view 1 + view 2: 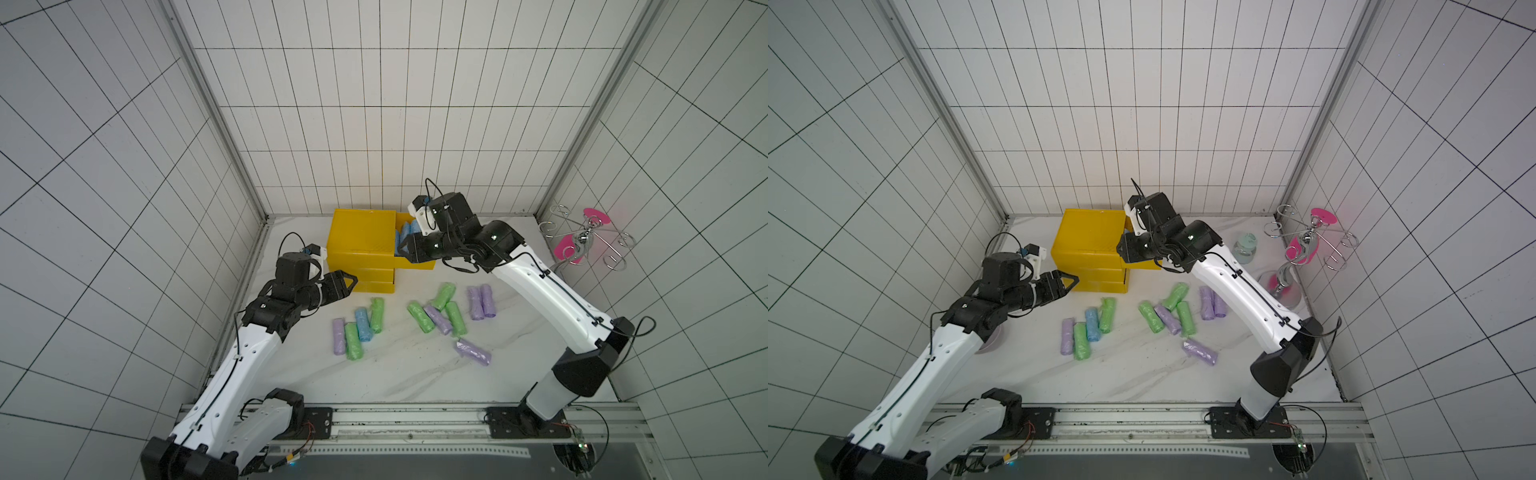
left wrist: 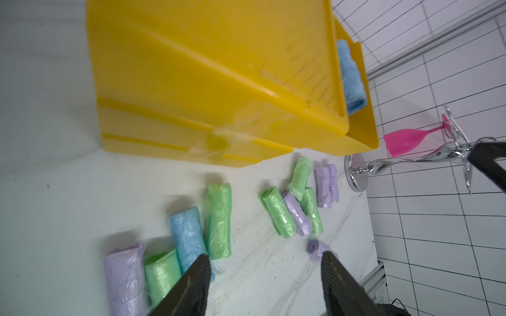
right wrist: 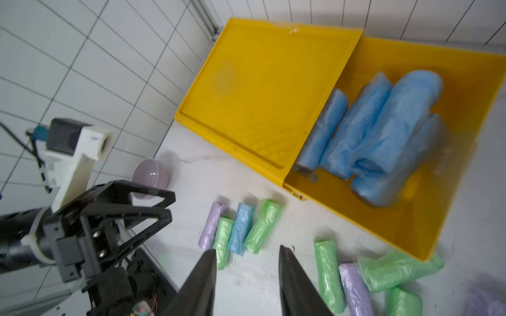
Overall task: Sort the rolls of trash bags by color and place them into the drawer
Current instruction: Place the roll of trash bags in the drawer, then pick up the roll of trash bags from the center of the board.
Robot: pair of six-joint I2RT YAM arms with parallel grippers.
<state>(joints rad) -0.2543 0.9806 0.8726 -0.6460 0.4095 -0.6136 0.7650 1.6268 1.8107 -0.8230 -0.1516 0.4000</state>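
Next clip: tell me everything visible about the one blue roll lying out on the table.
The blue roll is a small cylinder of crinkly, shiny light-blue plastic, lying on its side on the white marbled table. It sits in a row of four, flanked closely by a nearer green roll and a farther green roll, seemingly touching both. Nothing grips it.

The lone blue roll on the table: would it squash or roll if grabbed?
The blue roll is a cylinder on its side, so a nudge would probably roll it. Its crinkly, shiny film likely dents slightly and may slip.
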